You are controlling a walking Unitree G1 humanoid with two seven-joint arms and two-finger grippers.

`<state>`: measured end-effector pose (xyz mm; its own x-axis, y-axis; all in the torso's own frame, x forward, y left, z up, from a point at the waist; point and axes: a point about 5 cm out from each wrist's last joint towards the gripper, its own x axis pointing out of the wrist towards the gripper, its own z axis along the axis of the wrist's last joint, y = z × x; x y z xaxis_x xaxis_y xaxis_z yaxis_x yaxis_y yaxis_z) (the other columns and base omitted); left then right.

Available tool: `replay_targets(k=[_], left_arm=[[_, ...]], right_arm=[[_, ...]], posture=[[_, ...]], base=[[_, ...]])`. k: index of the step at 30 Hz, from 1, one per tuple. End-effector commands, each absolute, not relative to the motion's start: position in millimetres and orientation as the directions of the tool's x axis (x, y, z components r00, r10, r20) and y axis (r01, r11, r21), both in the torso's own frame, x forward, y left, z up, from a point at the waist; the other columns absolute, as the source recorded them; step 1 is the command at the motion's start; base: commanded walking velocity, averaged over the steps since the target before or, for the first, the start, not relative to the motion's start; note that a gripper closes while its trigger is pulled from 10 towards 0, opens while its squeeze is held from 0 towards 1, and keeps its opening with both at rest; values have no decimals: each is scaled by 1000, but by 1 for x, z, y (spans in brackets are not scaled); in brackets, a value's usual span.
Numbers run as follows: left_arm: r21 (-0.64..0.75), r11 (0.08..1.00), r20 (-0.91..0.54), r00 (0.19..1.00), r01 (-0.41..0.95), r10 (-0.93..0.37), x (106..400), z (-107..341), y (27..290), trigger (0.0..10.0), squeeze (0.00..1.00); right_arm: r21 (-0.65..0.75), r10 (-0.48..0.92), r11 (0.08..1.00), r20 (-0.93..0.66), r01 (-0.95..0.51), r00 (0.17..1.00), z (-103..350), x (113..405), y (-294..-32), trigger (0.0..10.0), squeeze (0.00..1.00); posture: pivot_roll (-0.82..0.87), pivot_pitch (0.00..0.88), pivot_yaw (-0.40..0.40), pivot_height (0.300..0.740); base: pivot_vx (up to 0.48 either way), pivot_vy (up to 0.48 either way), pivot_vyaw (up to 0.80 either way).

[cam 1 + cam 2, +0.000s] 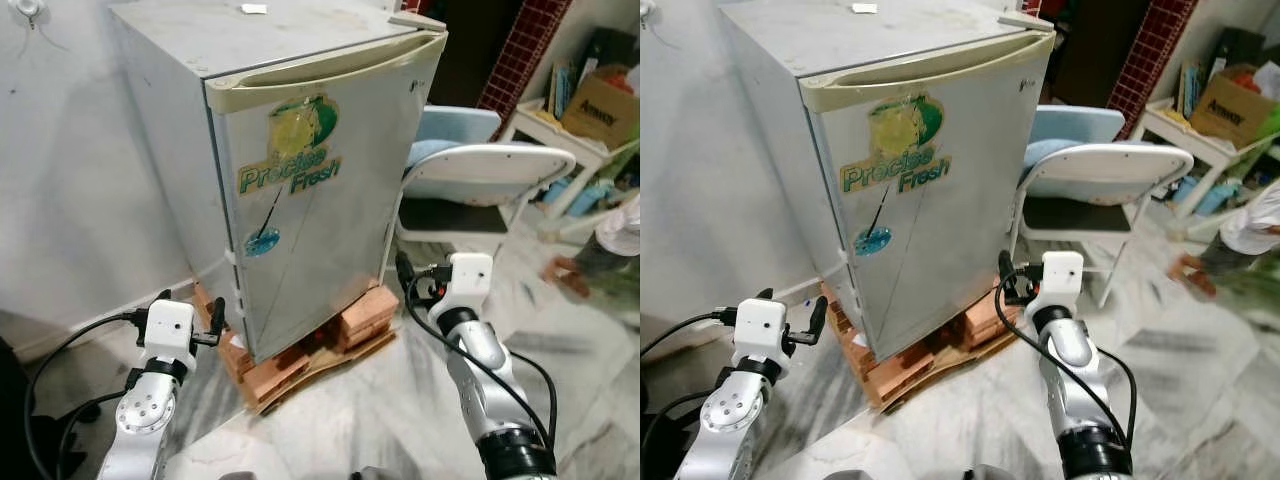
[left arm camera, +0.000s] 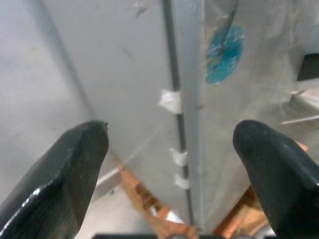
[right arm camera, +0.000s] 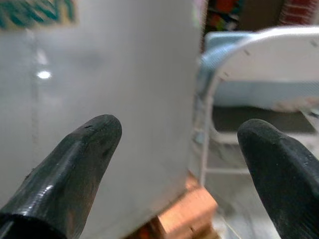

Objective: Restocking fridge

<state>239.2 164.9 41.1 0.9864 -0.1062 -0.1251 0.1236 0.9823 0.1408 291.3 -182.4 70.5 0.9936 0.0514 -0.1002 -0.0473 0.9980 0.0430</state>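
Note:
A small silver fridge (image 1: 310,200) with a cream top handle strip and a "Precise Fresh" sticker stands before me, door closed, raised on bricks (image 1: 300,350). My left gripper (image 1: 212,322) is held low by the fridge's left front corner, open with nothing in it; the left wrist view looks along its fingers (image 2: 60,179) at the fridge's corner seam (image 2: 184,129). My right gripper (image 1: 403,275) hovers near the door's lower right edge, open and empty, its fingers (image 3: 75,169) framing the fridge door (image 3: 109,99) and a chair.
A white folding chair (image 1: 480,175) with a blue cushion stands just right of the fridge. A person's arm (image 1: 600,250) reaches in at the far right. A white shelf with boxes (image 1: 580,120) sits behind. A white wall (image 1: 60,200) lies to the left.

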Motion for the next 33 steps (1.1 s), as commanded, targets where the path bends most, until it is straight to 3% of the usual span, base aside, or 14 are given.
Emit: replay_targets(k=[1,11,15,18,28,33], left_arm=[[165,980,-113,989,112,-94,239,44,173,10000,0],[145,979,-114,985,145,-129,243,47,174,10000,0],[136,978,-113,983,156,-142,243,48,174,10000,0],[136,978,-113,983,160,-145,242,48,174,10000,0],[138,976,-109,982,169,-154,242,48,173,10000,0],[139,976,-111,982,170,-155,241,47,173,10000,0]], right_arm=[[46,70,997,-82,-66,994,74,294,-177,10000,0],[57,48,997,-93,-42,995,75,295,-181,10000,0],[46,53,998,-89,-49,995,75,295,-181,10000,0],[45,54,998,-88,-50,995,75,294,-180,10000,0],[35,57,998,-89,-54,994,75,294,-181,10000,0],[30,58,998,-93,-55,994,75,293,-182,10000,0]], posture=[[72,0,-38,740],[67,0,-37,740],[66,0,-35,740],[63,0,-35,740],[58,0,-38,740],[59,0,-40,740]], base=[[0,446,0],[0,31,0],[0,0,-800],[0,410,-731],[0,448,0],[0,117,-690]])
